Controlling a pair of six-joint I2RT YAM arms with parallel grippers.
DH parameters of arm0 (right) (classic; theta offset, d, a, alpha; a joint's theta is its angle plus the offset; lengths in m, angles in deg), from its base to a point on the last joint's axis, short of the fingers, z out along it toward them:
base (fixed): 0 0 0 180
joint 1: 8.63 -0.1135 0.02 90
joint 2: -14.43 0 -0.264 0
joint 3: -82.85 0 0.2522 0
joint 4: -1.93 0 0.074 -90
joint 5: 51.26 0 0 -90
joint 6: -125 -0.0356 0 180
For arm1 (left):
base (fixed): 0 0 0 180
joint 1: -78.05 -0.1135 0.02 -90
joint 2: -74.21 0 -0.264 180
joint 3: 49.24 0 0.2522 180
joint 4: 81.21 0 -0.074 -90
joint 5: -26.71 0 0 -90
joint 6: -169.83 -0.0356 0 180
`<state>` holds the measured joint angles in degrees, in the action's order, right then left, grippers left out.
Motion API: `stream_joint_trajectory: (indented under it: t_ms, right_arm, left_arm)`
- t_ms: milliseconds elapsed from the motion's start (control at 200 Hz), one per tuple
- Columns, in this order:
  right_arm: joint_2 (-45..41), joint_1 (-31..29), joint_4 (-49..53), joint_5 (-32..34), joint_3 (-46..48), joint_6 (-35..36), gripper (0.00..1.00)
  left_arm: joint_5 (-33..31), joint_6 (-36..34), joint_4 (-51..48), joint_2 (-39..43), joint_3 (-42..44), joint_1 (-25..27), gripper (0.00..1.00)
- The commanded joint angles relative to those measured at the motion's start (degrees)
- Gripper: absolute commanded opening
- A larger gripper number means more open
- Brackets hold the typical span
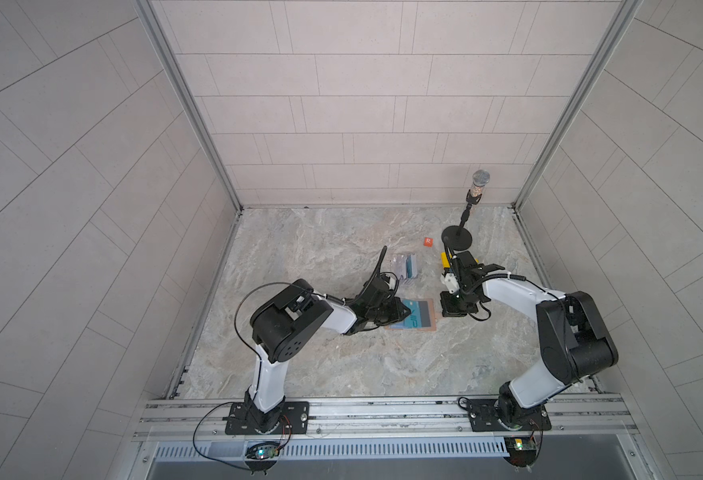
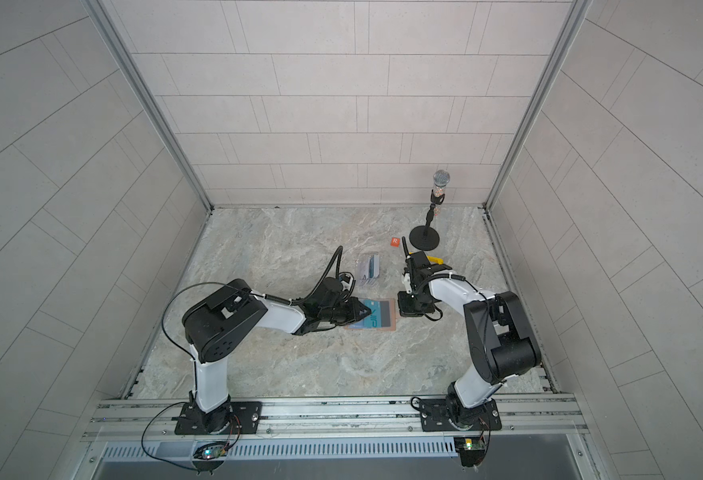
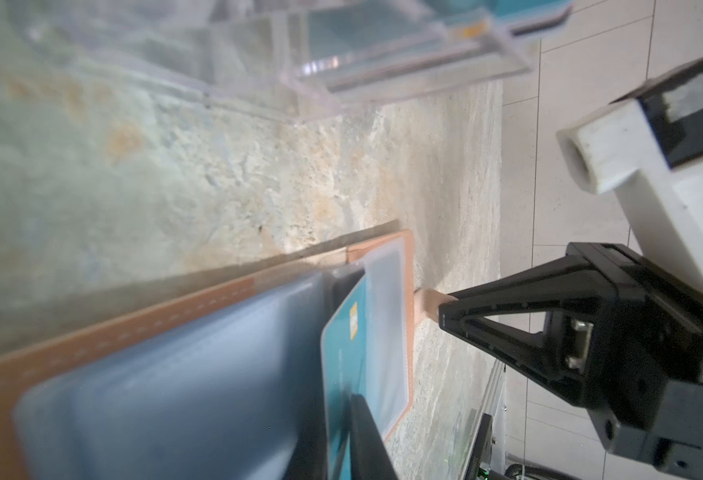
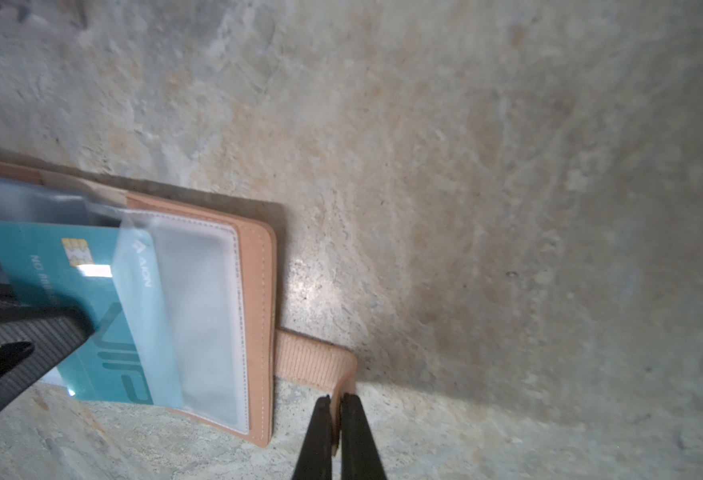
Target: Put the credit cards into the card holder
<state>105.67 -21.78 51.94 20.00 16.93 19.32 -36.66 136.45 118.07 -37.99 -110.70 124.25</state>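
The tan card holder lies open mid-table, its clear pocket facing up. A teal credit card sits partly inside that pocket. My left gripper has a finger on each side of the card's free end; how tightly they grip does not show. My right gripper is shut on the holder's snap tab. More credit cards stand behind the holder.
The spare cards sit in a clear acrylic stand just beyond the left wrist. An orange square marked R lies near a microphone on a round black base at the back right. Tiled walls enclose three sides.
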Motion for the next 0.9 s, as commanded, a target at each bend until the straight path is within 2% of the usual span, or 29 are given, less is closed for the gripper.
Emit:
stream_joint_trajectory:
  t_ms: [0, 440, 746, 896]
  right_arm:
    - [0.5, -0.81, 1.11, -0.33, -0.92, -0.05, 0.06]
    - [-0.69, -0.83, 1.34, 0.84, -0.58, -0.25, 0.06]
    - [-0.76, -0.83, 1.42, 1.3, -0.4, -0.23, 0.05]
    - [-0.94, -0.83, 1.32, 1.34, -0.31, -0.34, 0.05]
  left_arm:
    - [-0.44, -1.29, -6.05, -1.87, 1.03, 0.77, 0.22]
    - [-3.7, -7.13, -15.28, 3.02, -0.43, 0.84, 0.48]
    - [-7.62, -13.8, -25.11, 6.7, -3.08, 1.11, 0.6]
    - [-8.0, -14.87, -26.4, 8.08, -3.46, 1.19, 0.63]
